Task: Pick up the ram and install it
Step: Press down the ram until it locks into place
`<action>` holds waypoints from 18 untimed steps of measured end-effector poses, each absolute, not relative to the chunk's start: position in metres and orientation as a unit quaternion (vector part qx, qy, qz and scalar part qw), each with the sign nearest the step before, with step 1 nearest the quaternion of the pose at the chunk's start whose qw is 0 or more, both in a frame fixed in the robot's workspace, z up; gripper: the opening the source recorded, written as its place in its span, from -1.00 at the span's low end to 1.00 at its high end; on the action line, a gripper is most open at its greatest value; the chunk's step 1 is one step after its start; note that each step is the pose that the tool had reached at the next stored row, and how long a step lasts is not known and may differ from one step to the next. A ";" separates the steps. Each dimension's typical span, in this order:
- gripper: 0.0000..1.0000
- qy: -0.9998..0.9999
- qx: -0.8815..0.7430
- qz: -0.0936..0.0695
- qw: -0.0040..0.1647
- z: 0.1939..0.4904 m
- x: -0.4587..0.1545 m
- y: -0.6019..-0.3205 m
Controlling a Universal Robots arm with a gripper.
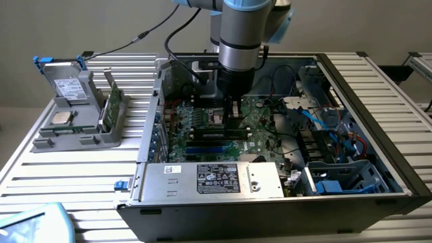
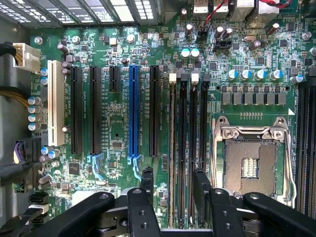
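The ram is a thin green stick standing on edge in the outermost of the black memory slots, next to the empty processor socket. In the exterior view the ram lies across the middle of the green motherboard inside the open computer case. My gripper hangs just above the slots, open, with its black fingers on either side of the ram's end and not touching it. From outside, the gripper points straight down over the board.
On the exterior view's left, a grey holder carries a broader green card, a silver processor chip and a drive. The power supply, cables and a blue drive cage crowd the case.
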State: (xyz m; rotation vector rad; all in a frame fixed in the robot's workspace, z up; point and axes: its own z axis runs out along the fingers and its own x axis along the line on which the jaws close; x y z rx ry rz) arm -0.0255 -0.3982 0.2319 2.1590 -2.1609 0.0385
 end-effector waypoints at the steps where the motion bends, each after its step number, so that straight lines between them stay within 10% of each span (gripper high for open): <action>1: -0.08 -0.707 0.706 0.013 0.043 0.232 -0.026 -0.398; 6: -0.08 -0.707 0.706 0.013 0.043 0.232 -0.026 -0.398; 18: -0.79 -0.707 0.706 0.013 0.043 0.232 -0.026 -0.398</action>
